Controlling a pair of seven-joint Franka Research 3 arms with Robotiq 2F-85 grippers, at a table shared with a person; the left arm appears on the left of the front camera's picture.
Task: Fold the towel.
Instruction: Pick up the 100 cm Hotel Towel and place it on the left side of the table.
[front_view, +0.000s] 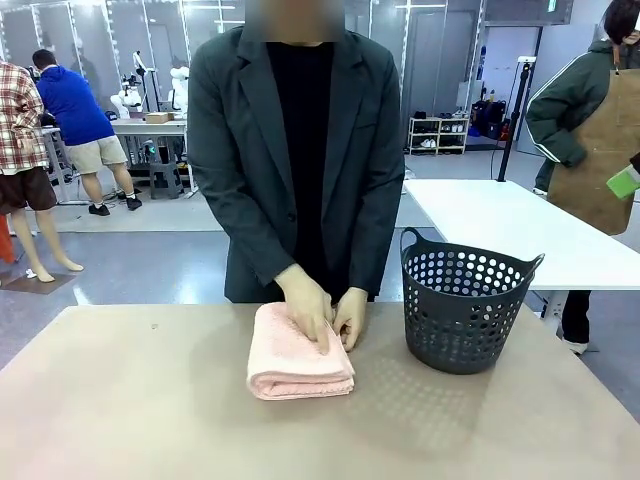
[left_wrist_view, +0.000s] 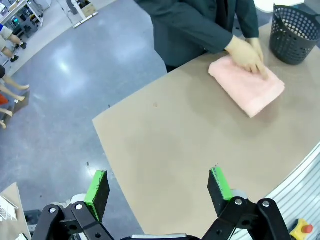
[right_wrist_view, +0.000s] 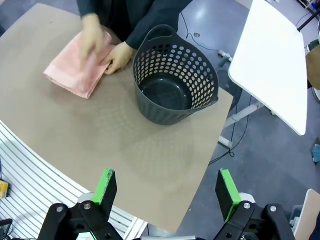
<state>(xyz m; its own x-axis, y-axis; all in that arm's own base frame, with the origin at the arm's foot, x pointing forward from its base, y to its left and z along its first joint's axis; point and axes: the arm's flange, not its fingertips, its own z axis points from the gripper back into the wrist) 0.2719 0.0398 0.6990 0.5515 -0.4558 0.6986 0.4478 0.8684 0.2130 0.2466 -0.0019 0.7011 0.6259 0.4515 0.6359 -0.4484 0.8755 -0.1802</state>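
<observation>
The left gripper (left_wrist_view: 157, 172) hangs above the near edge of the table (left_wrist_view: 165, 135) with its green pads (left_wrist_view: 98, 187) spread wide apart and nothing between them. Ahead of its fingers there is bare tabletop, and well beyond that, off to the side of the right-hand finger, the towel (left_wrist_view: 247, 87) lies folded into a thick pink rectangle. A person stands at the far side, and the person's hands (front_view: 308, 300) rest on the far end of the towel, covering that end. One hand presses on top while the other touches the edge nearest the basket (front_view: 465, 310). The right gripper (right_wrist_view: 166, 172) is also released, jaws wide and holding nothing. The dark perforated basket stands upright ahead of its fingers, roughly in line with the gap between them. The towel lies farther off past the left-hand finger, just beside the basket but apart from it. Through the basket's open mouth its dark floor shows. A white table (right_wrist_view: 270, 60) stands beyond the right-hand finger, off the work table.
</observation>
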